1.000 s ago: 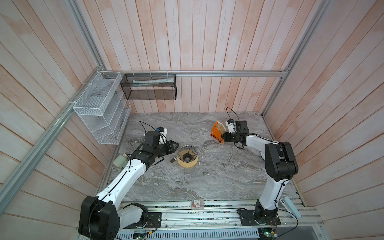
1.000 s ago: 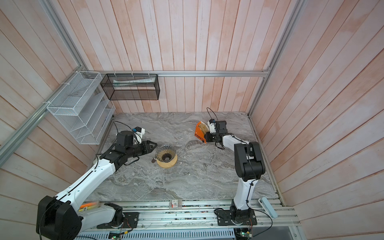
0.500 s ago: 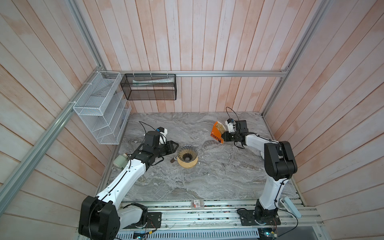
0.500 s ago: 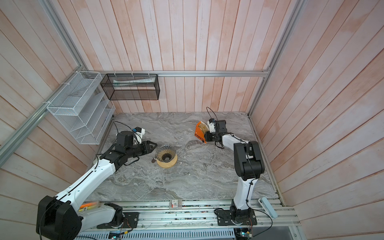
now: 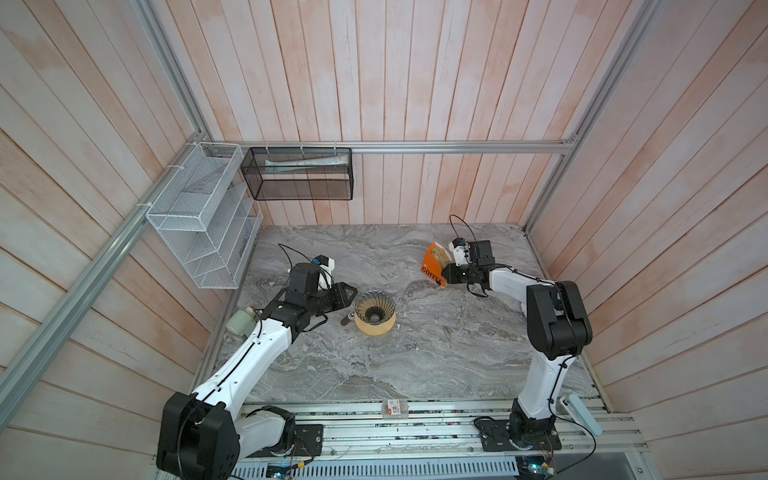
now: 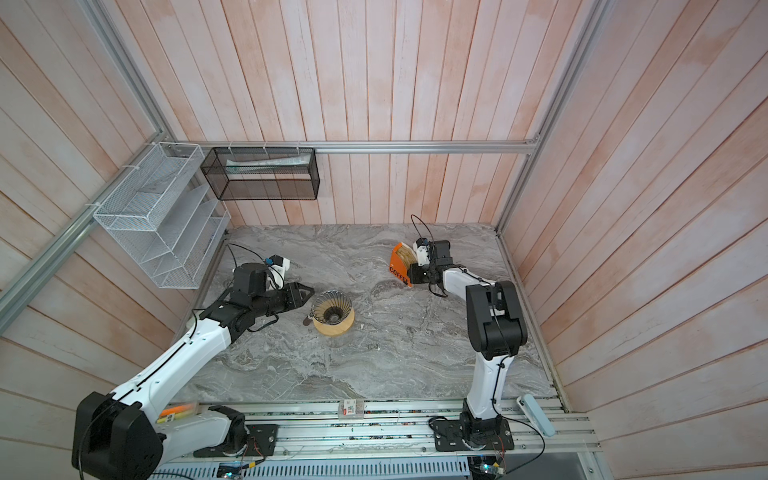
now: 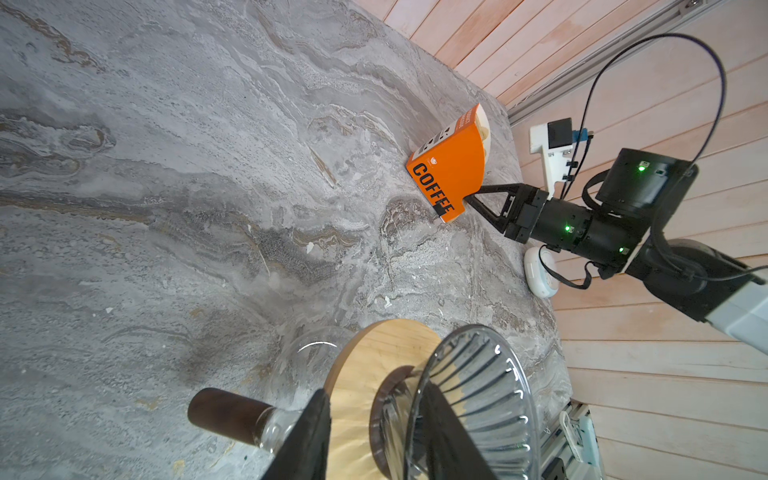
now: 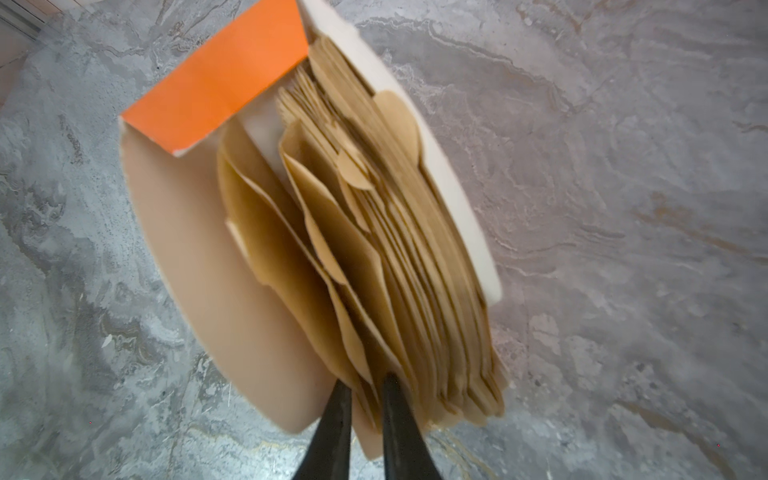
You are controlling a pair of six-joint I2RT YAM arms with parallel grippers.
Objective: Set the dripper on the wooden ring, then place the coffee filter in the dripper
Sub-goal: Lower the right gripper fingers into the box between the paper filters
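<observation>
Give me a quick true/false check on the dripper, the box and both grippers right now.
1. The dripper has no filter in it. True.
2. The orange box lies flat and closed. False: it stands tilted and open, with filters showing.
3. The right gripper is about to close on a coffee filter in the box. True.
4. The dripper sits on the bare table. False: it rests on a wooden ring.
5. The left gripper holds the box. False: it is beside the dripper.
</observation>
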